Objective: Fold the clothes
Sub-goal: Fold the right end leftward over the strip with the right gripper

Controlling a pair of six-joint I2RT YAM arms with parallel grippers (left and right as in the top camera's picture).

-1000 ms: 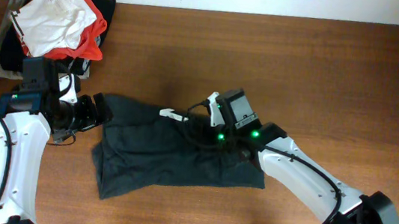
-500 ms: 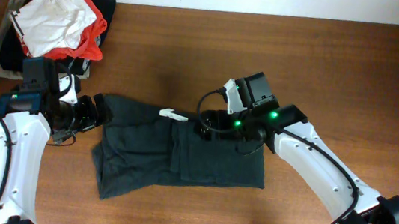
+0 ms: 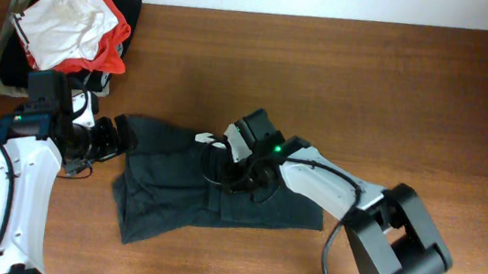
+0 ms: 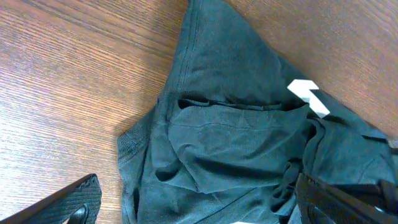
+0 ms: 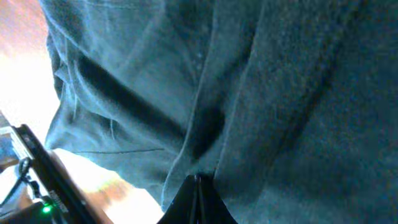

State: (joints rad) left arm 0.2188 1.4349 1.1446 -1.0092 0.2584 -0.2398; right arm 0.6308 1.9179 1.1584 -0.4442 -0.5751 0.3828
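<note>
**Folding stood at an early stage**

Nearest to us, the right gripper (image 5: pixel 199 182) had its fingers pressed together. A ridge of the dark garment (image 3: pixel 172 204) ran straight into their tips, so we judged it clamped on a pinch of cloth near the garment's middle. We could not see from that close how much cloth it held.

Just beyond, the garment lay spread on the table (image 3: pixel 397 90) between the two arms. It was rumpled, with uneven edges and creases bunched around the pinch. Its white tag (image 4: pixel 309 98) showed at the upper edge. We saw no clean, squared fold anywhere on it.

At the garment's left corner, the left gripper (image 3: pixel 122 134) sat with its fingers wide apart and nothing between them. It hung above the cloth without touching it.

Farthest off, by the back left corner of the table, a pile of clothes (image 3: pixel 68 25) sat heaped: white, orange, dark and tan pieces, all loose. We reckoned that one garment was only being worked and that the heap was untouched, so nearly the whole job remained.
</note>
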